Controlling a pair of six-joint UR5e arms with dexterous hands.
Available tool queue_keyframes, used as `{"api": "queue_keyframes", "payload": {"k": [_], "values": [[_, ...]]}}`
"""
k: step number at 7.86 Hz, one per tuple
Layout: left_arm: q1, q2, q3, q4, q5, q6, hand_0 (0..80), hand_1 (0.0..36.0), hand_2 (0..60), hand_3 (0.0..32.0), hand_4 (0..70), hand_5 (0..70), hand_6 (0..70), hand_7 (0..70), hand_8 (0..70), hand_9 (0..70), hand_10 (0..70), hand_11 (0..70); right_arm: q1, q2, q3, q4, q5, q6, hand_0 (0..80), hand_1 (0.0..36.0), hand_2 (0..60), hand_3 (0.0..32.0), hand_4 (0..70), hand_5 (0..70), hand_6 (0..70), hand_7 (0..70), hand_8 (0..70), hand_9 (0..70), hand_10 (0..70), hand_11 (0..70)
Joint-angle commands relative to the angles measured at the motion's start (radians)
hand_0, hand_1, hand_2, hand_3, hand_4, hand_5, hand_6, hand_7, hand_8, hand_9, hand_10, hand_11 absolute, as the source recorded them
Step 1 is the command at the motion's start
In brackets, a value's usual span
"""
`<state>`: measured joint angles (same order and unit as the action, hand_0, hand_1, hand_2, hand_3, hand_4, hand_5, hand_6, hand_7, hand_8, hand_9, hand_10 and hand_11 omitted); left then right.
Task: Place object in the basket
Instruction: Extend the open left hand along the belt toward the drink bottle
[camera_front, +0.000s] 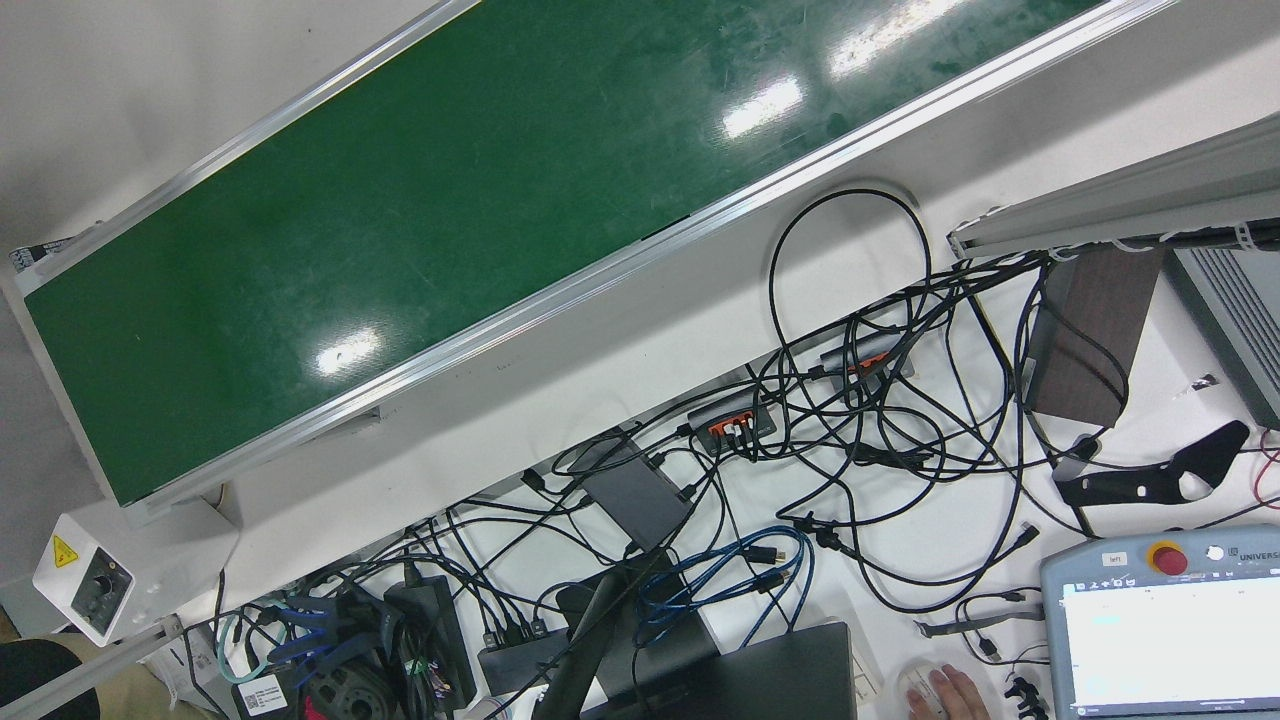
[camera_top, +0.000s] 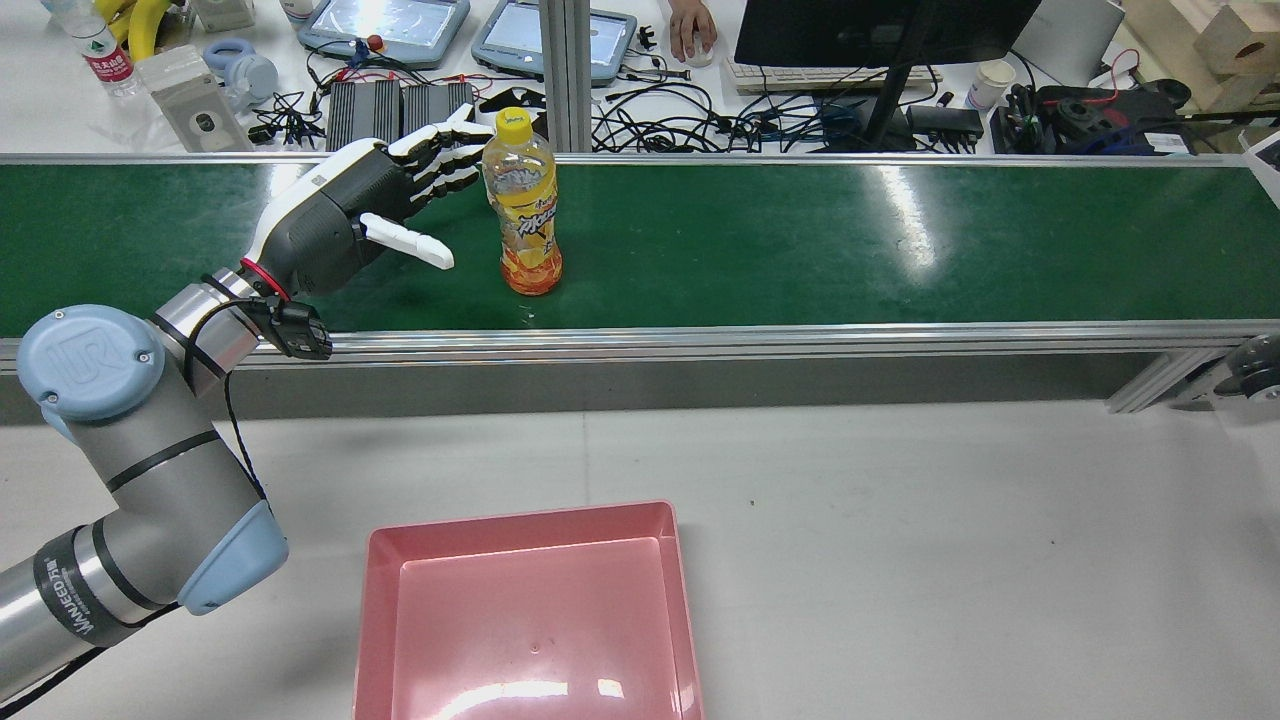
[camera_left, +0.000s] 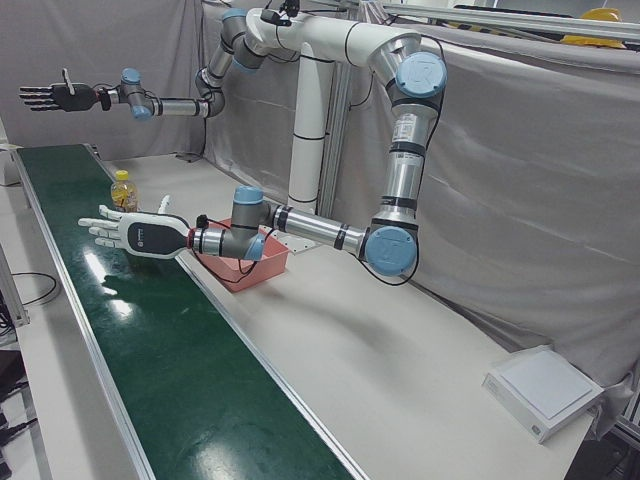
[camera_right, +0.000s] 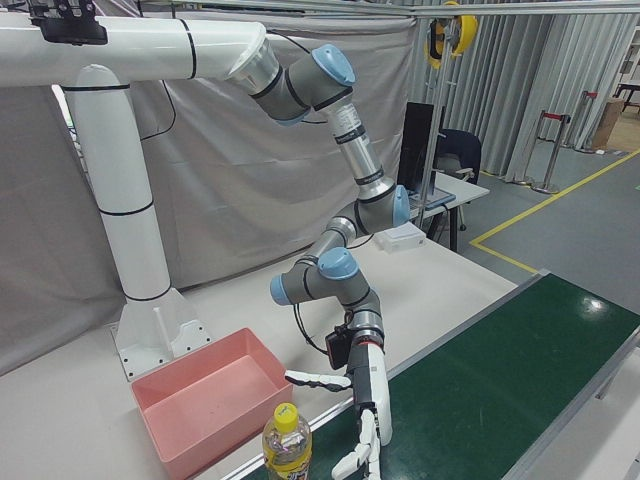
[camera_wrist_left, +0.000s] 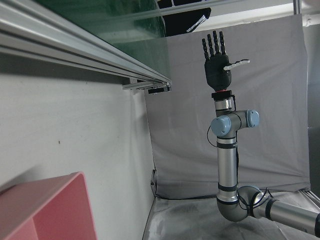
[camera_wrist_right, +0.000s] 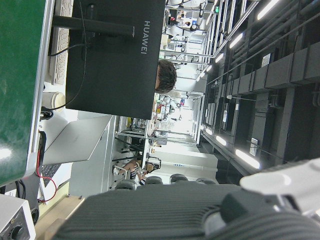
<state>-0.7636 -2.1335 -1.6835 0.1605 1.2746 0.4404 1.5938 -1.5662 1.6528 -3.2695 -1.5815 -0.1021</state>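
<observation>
Green belt (camera_front: 420, 210) fills the front view, bare of arms and bottle; rear view: the left hand (camera_top: 370, 205) hovers with fingers spread, the orange-drink bottle (camera_top: 523, 205) upright on the belt just beyond its fingertips, apart from them; the pink basket (camera_top: 530, 610) sits nearer the camera than the hand, empty. Left-front view: the right hand (camera_left: 48, 96) is raised, also spread. Right-front view cuts off the bottle's base. Judged smooth plastic, fairly heavy if full, slippery; grip the labelled waist.

Rear view high, facing conveyor (camera_top: 800, 240); corner views share it.
</observation>
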Motion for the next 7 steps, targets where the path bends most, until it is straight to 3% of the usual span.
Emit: {"api": "queue_keyframes", "payload": {"k": [1,7], "values": [[0.000,-0.031,0.053,-0.018,0.006,-0.005,52.6,9.8,0.0,2.4,13.6,24.8,1.8,0.6,10.3,10.7,6.7,11.1,0.000,0.000,0.001,0.001,0.000,0.001,0.0,0.0,0.0,0.0,0.0,0.0,0.0,0.0,0.0,0.0,0.0,0.0],[0.001,-0.072,0.045,0.021,0.009,-0.002,52.6,10.4,0.0,2.0,13.9,25.4,2.0,1.0,10.3,10.8,7.6,12.4,0.000,0.000,0.001,0.001,0.000,0.001,0.0,0.0,0.0,0.0,0.0,0.0,0.0,0.0,0.0,0.0,0.0,0.0]]}}
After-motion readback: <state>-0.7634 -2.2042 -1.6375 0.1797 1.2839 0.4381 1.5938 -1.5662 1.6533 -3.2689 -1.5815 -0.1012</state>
